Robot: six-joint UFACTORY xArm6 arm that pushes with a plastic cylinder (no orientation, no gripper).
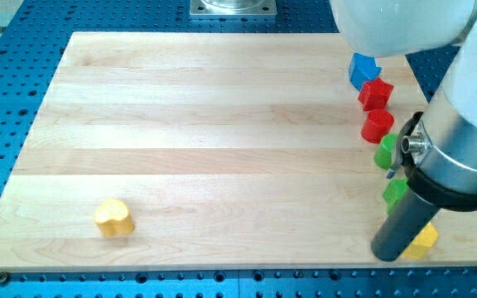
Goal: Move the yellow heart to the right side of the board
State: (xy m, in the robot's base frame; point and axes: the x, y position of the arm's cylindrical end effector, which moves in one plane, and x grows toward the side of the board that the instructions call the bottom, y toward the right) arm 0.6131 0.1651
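In the camera view, the yellow heart [113,218] lies near the bottom left of the counter [205,124]. My tip [387,253], a bare rod end effector grasping nothing, stands at the bottom right, just beside a second yellow block [424,242], well apart from the heart.

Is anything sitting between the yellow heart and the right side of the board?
Nothing lies along the way: bare wood runs from the yellow heart across to my tip, beside a second yellow block at the right edge.
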